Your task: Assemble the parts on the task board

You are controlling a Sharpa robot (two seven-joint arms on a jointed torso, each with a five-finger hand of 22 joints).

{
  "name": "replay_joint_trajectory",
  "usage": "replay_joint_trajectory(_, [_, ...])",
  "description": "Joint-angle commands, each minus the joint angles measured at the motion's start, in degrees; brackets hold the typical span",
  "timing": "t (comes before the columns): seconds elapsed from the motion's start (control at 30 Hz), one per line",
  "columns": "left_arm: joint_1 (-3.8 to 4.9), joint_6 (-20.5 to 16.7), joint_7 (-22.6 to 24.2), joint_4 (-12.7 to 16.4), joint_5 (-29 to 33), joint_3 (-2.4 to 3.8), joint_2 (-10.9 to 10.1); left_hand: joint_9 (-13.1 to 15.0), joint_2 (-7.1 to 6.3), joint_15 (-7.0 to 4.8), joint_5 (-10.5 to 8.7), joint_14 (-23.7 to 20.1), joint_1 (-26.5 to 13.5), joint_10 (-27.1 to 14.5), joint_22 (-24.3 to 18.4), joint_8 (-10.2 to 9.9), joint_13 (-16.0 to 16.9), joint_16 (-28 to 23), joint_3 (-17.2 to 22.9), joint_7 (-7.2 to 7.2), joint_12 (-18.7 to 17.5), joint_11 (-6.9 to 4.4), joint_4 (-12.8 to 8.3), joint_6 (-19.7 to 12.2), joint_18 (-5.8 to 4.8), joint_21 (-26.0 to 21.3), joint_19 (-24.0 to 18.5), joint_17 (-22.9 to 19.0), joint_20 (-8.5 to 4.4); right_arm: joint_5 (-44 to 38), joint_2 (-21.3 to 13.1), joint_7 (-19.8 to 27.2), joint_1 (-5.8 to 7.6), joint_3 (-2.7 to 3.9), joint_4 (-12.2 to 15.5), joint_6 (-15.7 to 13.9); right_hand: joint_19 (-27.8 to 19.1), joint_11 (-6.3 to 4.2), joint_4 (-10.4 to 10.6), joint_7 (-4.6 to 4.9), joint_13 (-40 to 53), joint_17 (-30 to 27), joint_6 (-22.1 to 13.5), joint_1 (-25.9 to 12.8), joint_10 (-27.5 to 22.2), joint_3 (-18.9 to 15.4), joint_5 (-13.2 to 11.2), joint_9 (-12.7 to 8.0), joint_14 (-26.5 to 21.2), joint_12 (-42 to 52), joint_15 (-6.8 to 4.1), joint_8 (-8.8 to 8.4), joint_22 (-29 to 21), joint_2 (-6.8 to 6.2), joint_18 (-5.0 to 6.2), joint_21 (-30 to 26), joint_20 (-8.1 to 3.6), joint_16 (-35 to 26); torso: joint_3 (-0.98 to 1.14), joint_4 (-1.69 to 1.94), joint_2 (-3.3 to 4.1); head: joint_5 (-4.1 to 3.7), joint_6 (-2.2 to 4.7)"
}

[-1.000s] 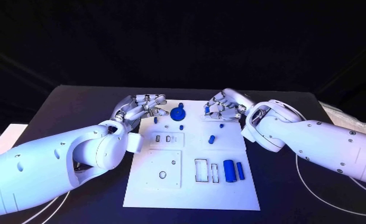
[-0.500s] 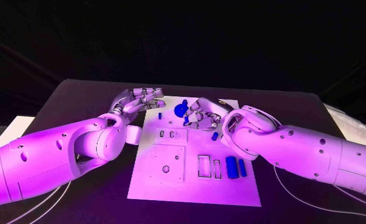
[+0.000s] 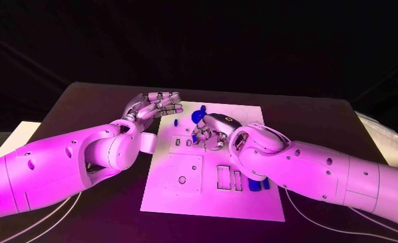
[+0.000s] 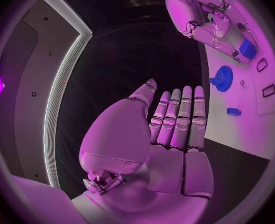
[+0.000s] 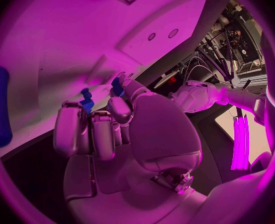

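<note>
Black surface (image 3: 91, 102), dark room behind. Task board (image 3: 249, 197): white plate at centre, recessed slots, small blue parts. Right hand (image 3: 212, 132): fingers curled over the board's middle, apparently pinching a small blue part (image 5: 86, 103), likely for seating. Left hand (image 3: 154, 106): fingers straight and together, empty, at the board's 10 o'clock corner, seemingly on standby. Blue gear (image 3: 197, 116): toothed disc, 12 o'clock.

Blue parts (image 3: 197, 116) on white task board (image 3: 214, 200)

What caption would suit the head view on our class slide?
Right hand reaches over the white task board near the blue gear; left hand hovers open beside the board's far edge.
</note>
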Motion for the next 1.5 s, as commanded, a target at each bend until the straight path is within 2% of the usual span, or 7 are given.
replay_joint_trajectory(0.03, [0.06, 1.5, 0.9, 0.2, 0.2, 0.04, 0.2, 0.0, 0.19, 0.06, -0.04, -0.3, -0.6, 0.0, -0.1, 0.4, -0.1, -0.5, 0.3, 0.49, -0.2, -0.13, -0.1, 0.1, 1.07, -0.5, -0.6, -0.4, -0.08, -1.4, 0.4, -1.5, -0.40, -0.04, -0.5, 1.6, 0.0, -0.10, 0.0, 0.04, -0.1, 5.3, 0.1, -0.4, -0.5, 0.3, 0.1, 0.3, 4.0, -0.3, -0.16, 0.27, -0.1, 0.41, -1.05, -0.2, -0.22, -0.4, 0.07, -0.13, 0.01, 0.16, -0.18])
replay_joint_trajectory(0.4, [0.06, 1.7, 0.8, 0.4, 0.2, 0.03, 0.4, 0.0, 0.27, 0.06, -0.05, -0.2, -0.7, 0.2, -0.1, 0.5, -0.1, -0.8, 0.5, 0.39, -0.2, -0.20, -0.2, 0.2, 1.09, -0.7, -0.8, -0.8, -0.02, -1.3, 1.6, -1.5, -1.17, -0.18, -1.0, 2.1, 0.0, -0.10, 0.0, 0.04, -0.1, 5.3, 0.1, -0.4, -0.5, 0.3, 0.1, 0.3, 4.0, -0.3, -0.16, 0.27, -0.1, 0.41, -1.05, -0.2, -0.21, -0.4, 0.05, 0.00, 0.01, 0.32, -0.54])
replay_joint_trajectory(0.53, [0.06, 1.8, 0.8, 0.4, 0.2, 0.03, 0.4, 0.0, 0.26, 0.06, -0.05, -0.2, -0.7, 0.2, -0.1, 0.5, -0.1, -0.8, 0.5, 0.41, -0.2, -0.20, -0.2, 0.2, 1.10, -0.7, -0.8, -0.8, -0.02, -1.5, 1.5, -1.7, -1.22, -0.20, -1.2, 2.3, 0.0, -0.06, 0.0, 0.06, -0.1, 5.3, 0.1, -0.7, -0.5, 0.3, 0.1, 0.3, 4.0, -0.3, -0.13, 0.23, -0.3, 0.33, -1.02, -0.3, -0.18, -0.4, 0.07, -0.09, 0.00, 0.36, -0.66])
replay_joint_trajectory(0.87, [0.06, 1.9, 0.7, 0.4, 0.2, 0.03, 0.3, 0.0, 0.25, 0.02, -0.06, 0.0, -0.7, 0.2, 0.0, 0.5, -0.1, -0.8, 0.5, 0.53, -0.3, -0.14, -0.2, 0.2, 1.15, -0.7, -0.7, -0.9, -0.03, -2.0, 0.4, -1.8, -1.24, -0.20, -1.0, 3.2, -0.1, 0.03, -0.3, 0.19, -0.3, 5.1, -0.2, -1.2, -0.8, 0.3, 0.5, 0.3, 3.9, -0.7, -0.03, -0.01, -0.6, -0.53, -0.97, -0.4, -0.08, -0.6, 0.11, -0.13, 0.04, 0.44, -0.98])
replay_joint_trajectory(1.1, [0.06, 2.0, 0.7, 0.4, 0.2, 0.03, 0.4, 0.0, 0.25, 0.01, -0.06, 0.2, -0.8, 0.2, 0.0, 0.4, -0.1, -0.8, 0.5, 0.58, -0.4, -0.12, -0.2, 0.2, 1.17, -0.7, -0.7, -1.0, -0.03, -2.7, 0.1, -2.5, -1.25, -0.20, -0.7, 3.2, -0.1, 0.08, -0.3, 0.23, -0.3, 5.0, -0.1, -1.6, -0.8, 0.3, 1.0, 0.3, 3.9, -0.8, 0.01, -0.05, -0.6, -0.74, -0.96, -0.5, -0.03, -0.6, 0.10, -0.04, 0.02, 0.28, -1.09])
replay_joint_trajectory(1.3, [0.05, 2.0, 0.6, 0.4, 0.2, 0.03, 0.4, -0.1, 0.25, 0.00, -0.06, 0.2, -0.8, 0.2, 0.0, 0.4, -0.1, -0.8, 0.5, 0.59, -0.4, -0.11, -0.2, 0.2, 1.17, -0.7, -0.6, -1.0, -0.03, -2.8, 0.1, -2.6, -1.25, -0.20, -0.6, 3.6, -0.1, 0.09, -0.3, 0.22, -0.3, 4.9, -0.1, -1.8, -0.8, 0.2, 1.2, 0.4, 3.9, -0.8, 0.02, -0.06, -0.6, -0.91, -0.96, -0.5, -0.01, -0.7, 0.09, -0.14, 0.02, 0.28, -1.04])
replay_joint_trajectory(1.5, [0.05, 2.1, 0.6, 0.4, 0.2, 0.03, 0.4, -0.1, 0.26, -0.01, -0.06, 0.3, -0.8, 0.2, 0.0, 0.4, -0.1, -0.8, 0.6, 0.61, -0.4, -0.10, -0.2, 0.2, 1.18, -0.7, -0.6, -1.0, -0.03, -2.8, 0.4, -2.7, -1.25, -0.20, -0.6, 4.3, -0.2, 0.13, -0.2, 0.28, -0.4, 4.8, -0.1, -2.5, -0.9, 0.0, 1.4, 0.4, 3.9, -1.0, 0.06, -0.17, -0.7, -1.45, -0.93, -0.6, 0.03, -0.8, 0.05, -0.09, 0.02, 0.12, -1.03])
